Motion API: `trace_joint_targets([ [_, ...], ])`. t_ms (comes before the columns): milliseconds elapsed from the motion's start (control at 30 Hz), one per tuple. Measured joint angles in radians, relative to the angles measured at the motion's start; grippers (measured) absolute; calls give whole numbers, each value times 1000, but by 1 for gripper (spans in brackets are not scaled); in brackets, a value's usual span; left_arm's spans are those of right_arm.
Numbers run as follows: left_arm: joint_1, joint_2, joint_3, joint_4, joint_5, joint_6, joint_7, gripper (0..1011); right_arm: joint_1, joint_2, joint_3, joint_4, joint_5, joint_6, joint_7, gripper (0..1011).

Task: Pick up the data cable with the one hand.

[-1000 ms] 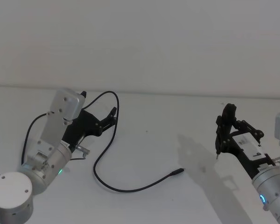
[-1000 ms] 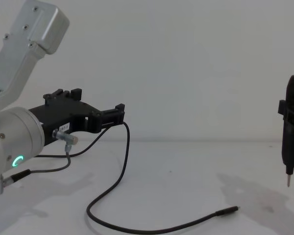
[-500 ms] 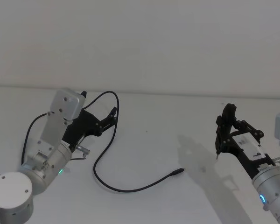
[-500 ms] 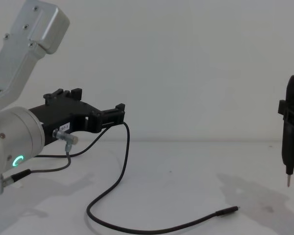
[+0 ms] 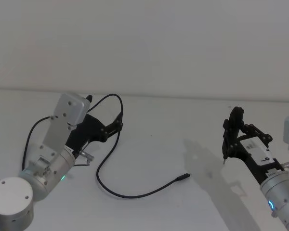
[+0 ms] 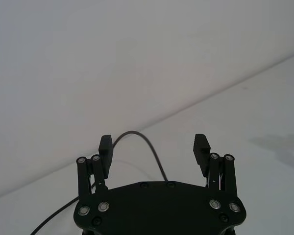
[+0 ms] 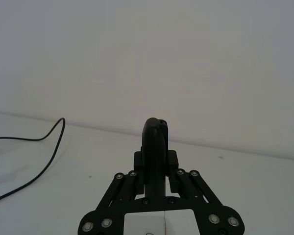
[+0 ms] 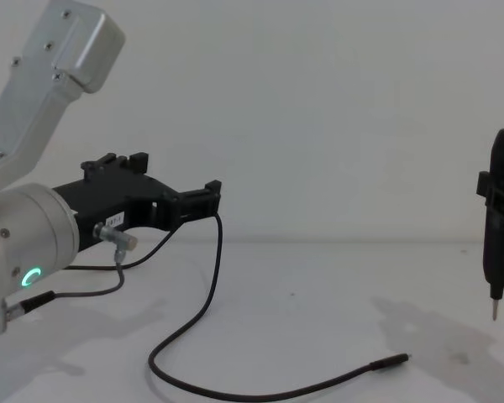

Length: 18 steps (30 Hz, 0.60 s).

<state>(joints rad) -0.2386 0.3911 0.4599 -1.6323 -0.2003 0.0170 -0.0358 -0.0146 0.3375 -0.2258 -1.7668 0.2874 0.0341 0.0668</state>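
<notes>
The data cable point(image 5: 105, 163) is black and lies in a long curve on the white table, ending in a slim plug point(image 5: 184, 176) near the middle. In the chest view the data cable point(image 8: 208, 295) rises to my left gripper point(image 8: 208, 198). My left gripper point(image 5: 118, 121) hovers open at the cable's far loop. In the left wrist view the data cable point(image 6: 142, 138) arcs between the spread fingers of my left gripper point(image 6: 153, 149), untouched. My right gripper point(image 5: 237, 132) hangs at the right, shut on a black pen-shaped tool point(image 5: 225, 151).
A thin grey wire with a silver connector point(image 8: 118, 238) hangs under my left wrist. The pen-shaped tool point(image 8: 500, 243) points its metal tip down above the table point(image 5: 183, 125) at the right. A white wall stands behind the table.
My left gripper has shifted slightly back and to the right along the cable's loop. The cable and the right arm have not moved.
</notes>
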Motion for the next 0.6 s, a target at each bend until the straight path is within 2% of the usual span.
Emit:
trace_joint_targets([
  [333,-14,35,22,-14,0,12,-85,1001,0,0,0,0,0,0,0,268],
  [600,-38,78,49,-30,0,32,-189,1002,0,0,0,0,0,0,0,268],
])
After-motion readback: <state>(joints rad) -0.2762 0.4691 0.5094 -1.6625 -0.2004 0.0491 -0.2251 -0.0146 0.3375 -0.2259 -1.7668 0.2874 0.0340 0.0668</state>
